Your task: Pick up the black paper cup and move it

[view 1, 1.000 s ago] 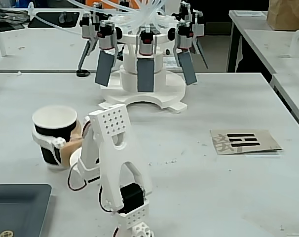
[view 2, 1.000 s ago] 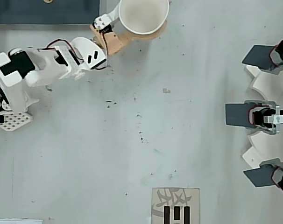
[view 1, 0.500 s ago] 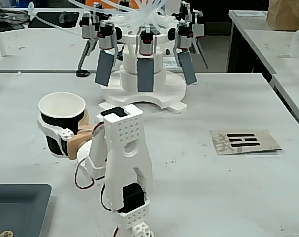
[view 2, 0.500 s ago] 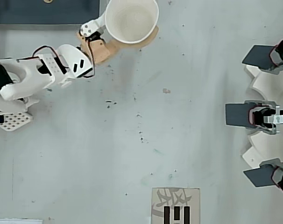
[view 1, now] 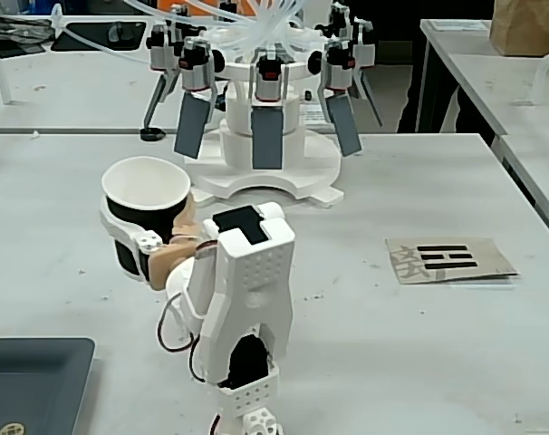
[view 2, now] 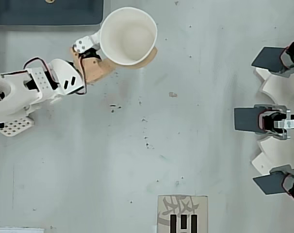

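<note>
The black paper cup (view 1: 144, 210) stands upright, clasped by the gripper (view 2: 119, 59) near the tray's corner, so pickup looks done, with placing left.

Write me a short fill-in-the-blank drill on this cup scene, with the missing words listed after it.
1. The gripper is shut on the black ____.
2. The cup stands upright with its ____ inside facing up.
3. In the overhead view, the card with black bars lies at the ____ edge of the picture.
4. In the fixed view, a dark tray sits in the lower ____ corner.

Missing words: cup; white; bottom; left
</note>
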